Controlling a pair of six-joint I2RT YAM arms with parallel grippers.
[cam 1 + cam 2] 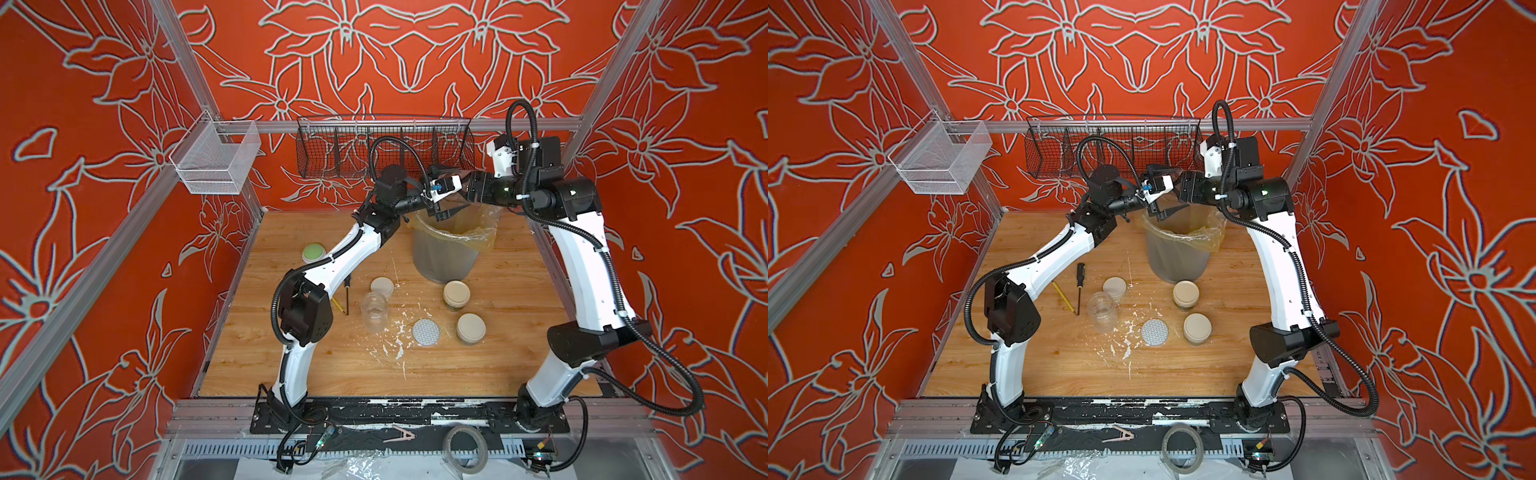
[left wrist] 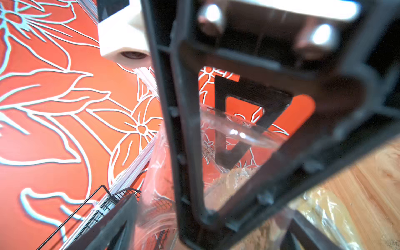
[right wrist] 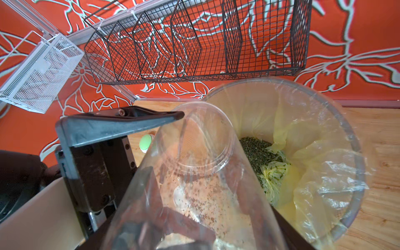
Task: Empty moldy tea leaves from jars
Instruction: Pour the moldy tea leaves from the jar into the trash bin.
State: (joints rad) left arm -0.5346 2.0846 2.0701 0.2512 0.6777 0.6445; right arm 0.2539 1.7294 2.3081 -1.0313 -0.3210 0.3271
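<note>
My right gripper [image 3: 205, 216] is shut on a clear lidless jar [image 3: 194, 173], tilted mouth-down over the grey bin [image 1: 444, 257]. Only brown specks cling inside its glass. Moldy tea leaves [image 3: 257, 151] lie in a dark heap on the bin's yellowish liner. My left gripper [image 2: 205, 238] stands open beside it, its fingers [image 3: 121, 121] straddling the jar near the mouth, one tip at the rim. In both top views the two grippers [image 1: 446, 210] [image 1: 1163, 211] meet above the bin's rim. Two lidded jars [image 1: 456, 295] [image 1: 471, 328] and an empty open jar [image 1: 374, 309] stand on the table.
A cream lid [image 1: 382, 286] and a dotted lid [image 1: 426, 331] lie among white paint flecks. A screwdriver [image 1: 1079, 282], a pencil [image 1: 1064, 297] and a green-topped container [image 1: 313, 251] sit at the left. A black wire basket [image 1: 384, 145] hangs on the back rail and a white one [image 1: 216, 158] on the left rail.
</note>
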